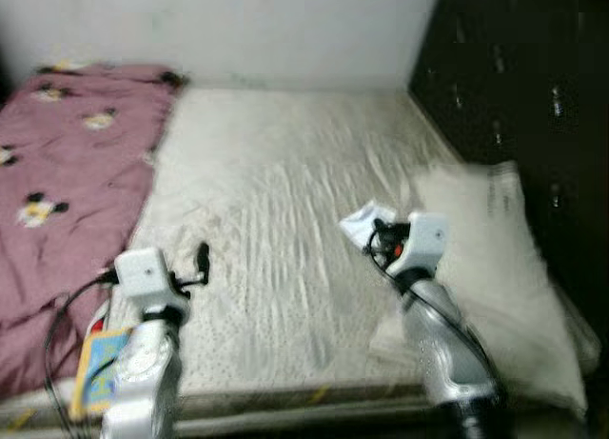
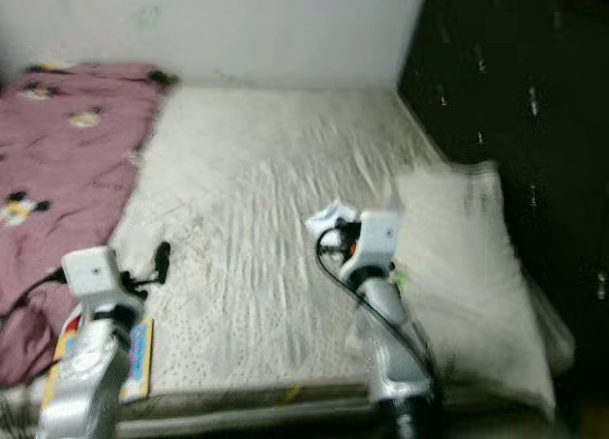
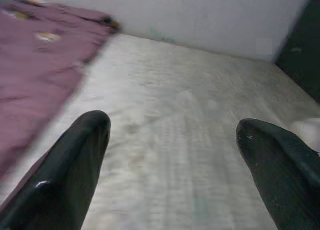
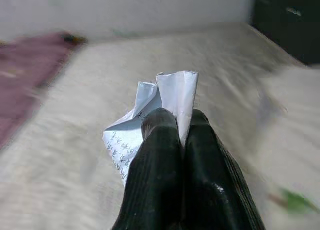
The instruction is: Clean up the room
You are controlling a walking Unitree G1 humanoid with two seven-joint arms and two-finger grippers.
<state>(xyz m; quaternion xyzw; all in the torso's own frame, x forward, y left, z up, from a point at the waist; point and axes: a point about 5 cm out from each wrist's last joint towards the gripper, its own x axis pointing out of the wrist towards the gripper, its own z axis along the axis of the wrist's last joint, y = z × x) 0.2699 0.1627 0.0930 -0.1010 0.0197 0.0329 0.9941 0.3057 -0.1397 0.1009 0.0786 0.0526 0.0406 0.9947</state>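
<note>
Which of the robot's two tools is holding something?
The right tool. Its black fingers are pinched shut on a crumpled white paper with printing on it. The left tool has its fingers spread wide over the bare mattress, holding nothing.

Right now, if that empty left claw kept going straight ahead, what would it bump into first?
Probably the bare mattress: the left end effector, open, points low across it. Beyond lies the wall, though depth is hard to judge.
</note>
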